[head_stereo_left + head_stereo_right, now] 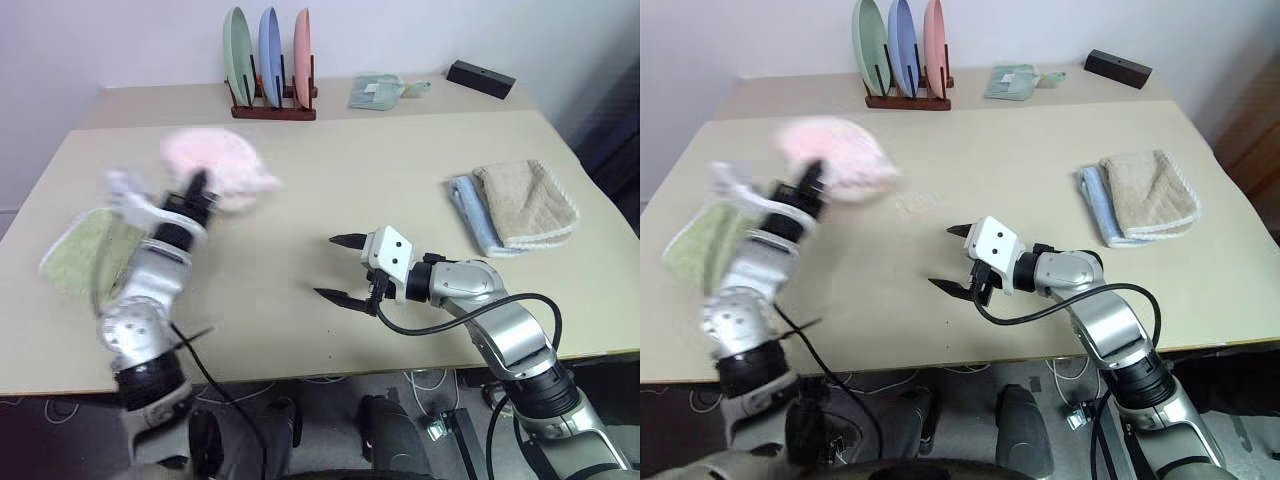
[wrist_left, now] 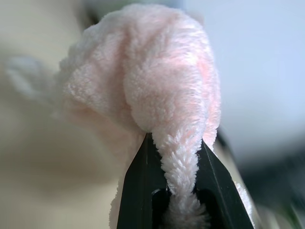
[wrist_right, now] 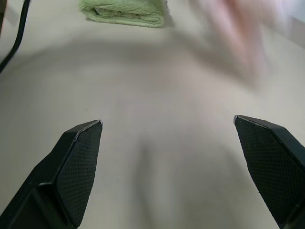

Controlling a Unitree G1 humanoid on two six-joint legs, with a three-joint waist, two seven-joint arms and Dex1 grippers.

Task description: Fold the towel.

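The pale pink towel (image 1: 218, 162) is bunched up and lifted off the table at the left, blurred by motion. My left gripper (image 1: 197, 186) is shut on it; in the left wrist view a twisted fold of the towel (image 2: 162, 86) is pinched between the two black fingers (image 2: 136, 191). My right gripper (image 1: 338, 268) hovers over the middle of the table with its jaws wide open and nothing between them; its fingers (image 3: 78, 162) stand far apart over bare tabletop.
A light green folded towel (image 1: 90, 250) lies at the table's left edge under my left arm. A beige towel on a blue one (image 1: 520, 205) lies at the right. A rack of plates (image 1: 270, 60), a small green cloth (image 1: 378, 90) and a black box (image 1: 480, 77) stand at the back.
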